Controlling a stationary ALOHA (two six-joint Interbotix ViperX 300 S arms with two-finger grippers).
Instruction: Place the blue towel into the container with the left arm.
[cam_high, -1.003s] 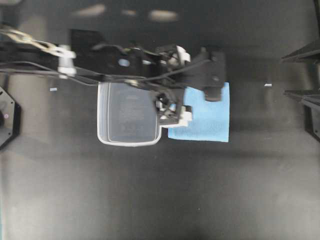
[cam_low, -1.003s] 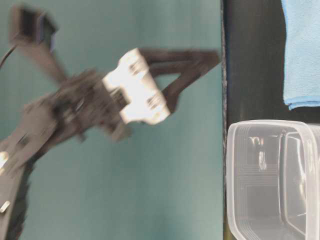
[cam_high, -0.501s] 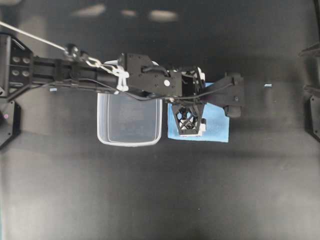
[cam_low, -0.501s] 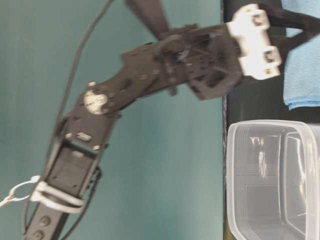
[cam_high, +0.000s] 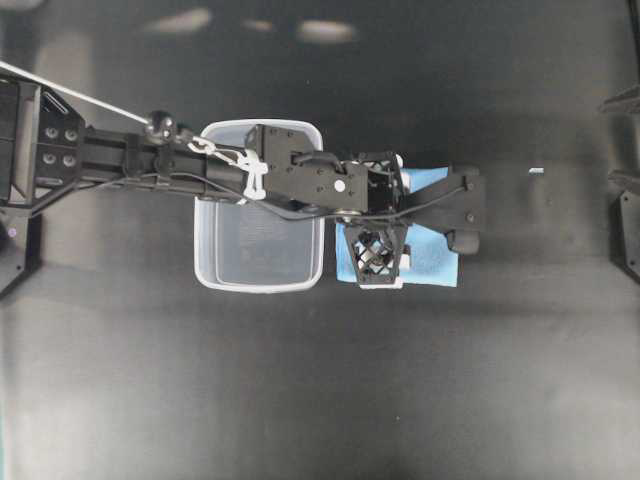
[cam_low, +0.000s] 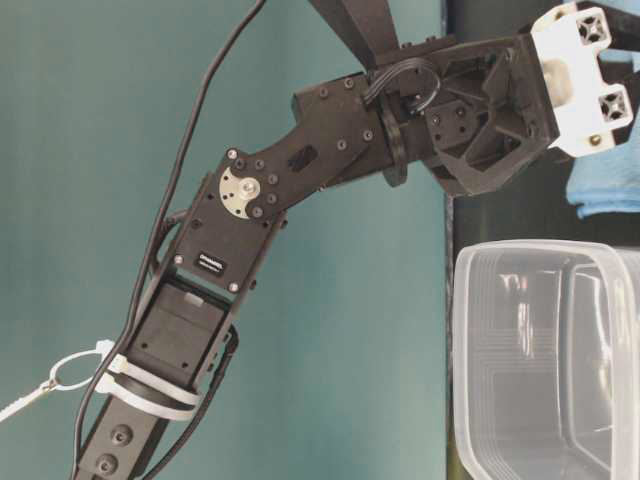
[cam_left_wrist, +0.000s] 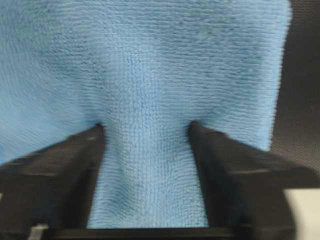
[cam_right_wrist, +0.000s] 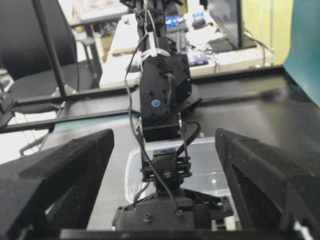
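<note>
The blue towel (cam_high: 432, 256) lies flat on the black table just right of the container (cam_high: 204, 250), a clear tub standing empty. My left arm reaches across the tub's far rim. My left gripper (cam_high: 378, 252) points straight down on the towel. In the left wrist view the gripper (cam_left_wrist: 146, 131) is open, both black fingers (cam_left_wrist: 70, 172) press into the towel (cam_left_wrist: 150, 60), and a raised ridge of cloth stands between them. The table-level view shows the towel's edge (cam_low: 606, 186) and the tub (cam_low: 545, 360). My right gripper (cam_right_wrist: 164, 135) is open and empty, facing the left arm.
The right arm's parts (cam_high: 626, 230) stay at the right edge of the overhead view. A small white scrap (cam_high: 536, 171) lies on the table right of the towel. A teal wall (cam_low: 200, 120) backs the table.
My left arm has dropped onto the towel. Its gripper now presses into the cloth. The towel and tub have not shifted.
</note>
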